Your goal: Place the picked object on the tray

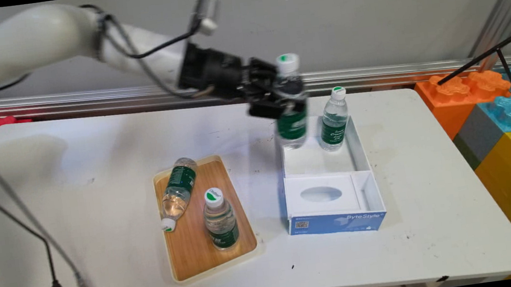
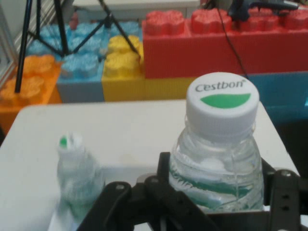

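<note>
Hand (image 1: 279, 97) closed on one upright bottle (image 1: 290, 106), lifted above the back part of the box (image 1: 367, 159). Fingers plainly visible in front of the bottle in main view; lower body of the bottle cut off in hand view. Counted four bottles: the held one, a second (image 1: 333, 120) standing in the box just beside, a third (image 1: 177, 191) lying on the tray (image 1: 191, 256), a fourth (image 1: 220, 219) upright there. One tray and one box on the surface (image 1: 93, 157).

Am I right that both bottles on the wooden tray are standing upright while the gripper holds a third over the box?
Not quite: on the tray, only one bottle stands; the other lies on its side, as the main view shows. The gripper does hold a third over the box.
</note>
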{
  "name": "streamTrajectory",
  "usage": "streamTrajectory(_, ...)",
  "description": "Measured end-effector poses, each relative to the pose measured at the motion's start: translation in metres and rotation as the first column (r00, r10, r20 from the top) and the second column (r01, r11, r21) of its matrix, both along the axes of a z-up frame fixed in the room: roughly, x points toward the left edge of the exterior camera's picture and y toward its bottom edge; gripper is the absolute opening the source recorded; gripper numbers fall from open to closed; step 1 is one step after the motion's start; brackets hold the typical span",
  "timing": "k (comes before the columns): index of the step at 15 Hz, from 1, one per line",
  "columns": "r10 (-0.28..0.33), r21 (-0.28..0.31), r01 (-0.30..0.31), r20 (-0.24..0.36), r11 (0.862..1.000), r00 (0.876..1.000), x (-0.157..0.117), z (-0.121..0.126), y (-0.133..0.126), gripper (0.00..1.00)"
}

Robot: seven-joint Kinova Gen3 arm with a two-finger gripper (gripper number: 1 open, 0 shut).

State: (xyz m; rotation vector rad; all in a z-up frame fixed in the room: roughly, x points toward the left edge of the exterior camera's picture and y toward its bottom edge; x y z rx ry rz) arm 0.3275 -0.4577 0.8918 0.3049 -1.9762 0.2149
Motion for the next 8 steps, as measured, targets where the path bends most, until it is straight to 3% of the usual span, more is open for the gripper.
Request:
streamTrajectory(4, 0.043, 0.002, -0.043, 0.048, 0.999, 0.998, 0.049, -0.007, 0.033, 0.00)
streamTrajectory(8, 0.063, -0.038, -0.060, 0.082, 0.997, 0.995, 0.075, -0.021, 0.049, 0.00)
